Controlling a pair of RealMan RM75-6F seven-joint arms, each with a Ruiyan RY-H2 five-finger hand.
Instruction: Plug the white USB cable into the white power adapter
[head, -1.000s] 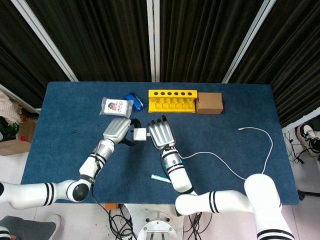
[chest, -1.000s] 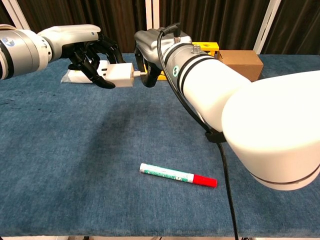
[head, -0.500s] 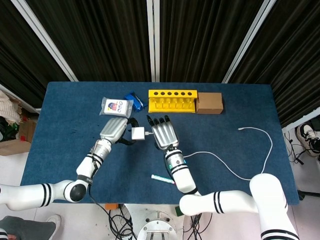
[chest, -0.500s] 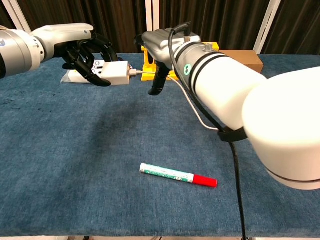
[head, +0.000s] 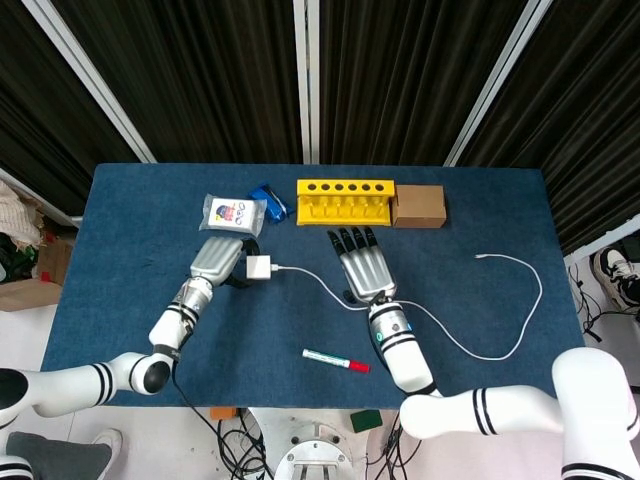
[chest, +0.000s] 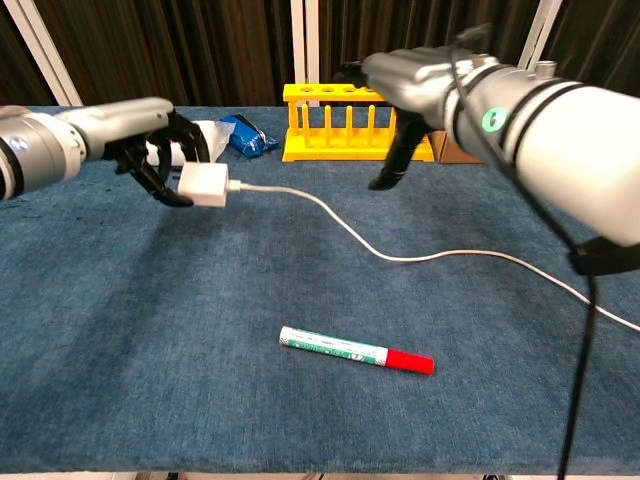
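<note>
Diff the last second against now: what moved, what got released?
The right hand let go of the white USB cable, now plugged into the white power adapter, and drew back rightward, open. The left hand kept its grip, shifting the adapter left. The red-capped marker and yellow rack stayed put.

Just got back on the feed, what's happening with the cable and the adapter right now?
The left hand holds the white power adapter above the table, and the white USB cable looks plugged into its side. The right hand holds nothing, its fingers apart, and the cable trails across the table past it. A marker lies untouched near the front edge.
</note>
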